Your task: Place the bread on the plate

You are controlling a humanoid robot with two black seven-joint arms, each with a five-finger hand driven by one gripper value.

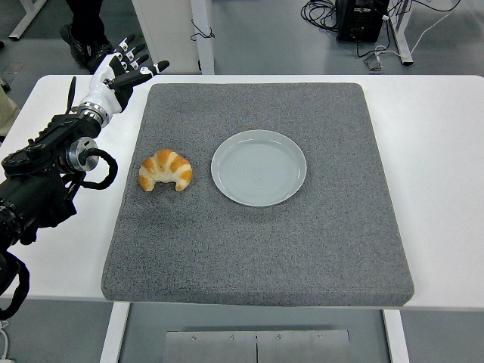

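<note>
We see a croissant (165,171), golden brown with paler, cream-coloured ridges across its back, curved so that both tips point toward the near edge of the table. It lies on the left part of a grey foam mat (257,242), just beside a round pale grey plate (259,168) with faint concentric rings; a narrow strip of mat separates the two, so they do not touch. The plate sits near the mat's centre.

Our left hand (125,68) is at the mat's far-left corner, over the white table (439,151), well apart from the croissant. Its fingers are spread wide and hold nothing, the black fingertips pointing toward the far side. The black left arm (45,174) runs back along the mat's left edge to the picture's left border.

The mat's right part and whole near portion lie bare, and the table shows as white margins left and right of the mat. At the top left, a person's dark shoes (83,41) stand on the floor beyond the table.
</note>
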